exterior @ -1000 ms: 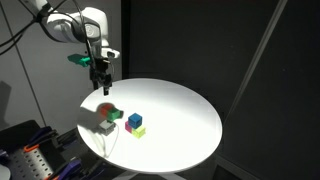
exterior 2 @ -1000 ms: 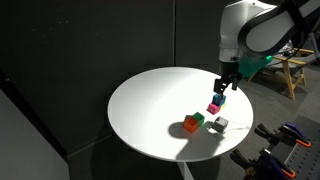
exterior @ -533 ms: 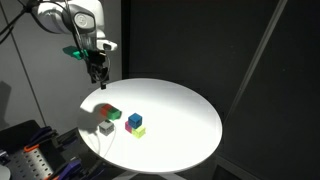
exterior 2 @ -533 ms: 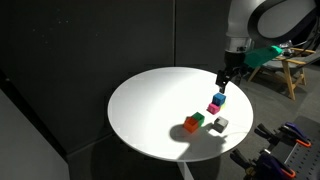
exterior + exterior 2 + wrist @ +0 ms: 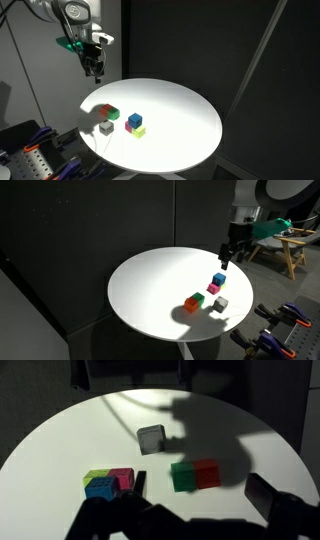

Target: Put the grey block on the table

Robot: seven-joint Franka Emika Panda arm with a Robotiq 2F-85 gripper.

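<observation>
The gripper (image 5: 95, 68) hangs high, its fingers wide apart and holding nothing. Well below it, the grey block (image 5: 152, 438) rests alone on the table (image 5: 185, 105). A careless new descent could push it into the red cube (image 5: 208, 473) nearby.

Grey block (image 5: 105, 127) resting flat on round white table (image 5: 180, 110), near edge.

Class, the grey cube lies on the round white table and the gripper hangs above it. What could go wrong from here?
1. The small grey cube sits near the round white table's rim; a bump could send it off.
2. The red and green cubes lie close by, so a descending gripper might knock them.
3. The blue cube seems stacked on a magenta cube; a shake could topple it.
</observation>
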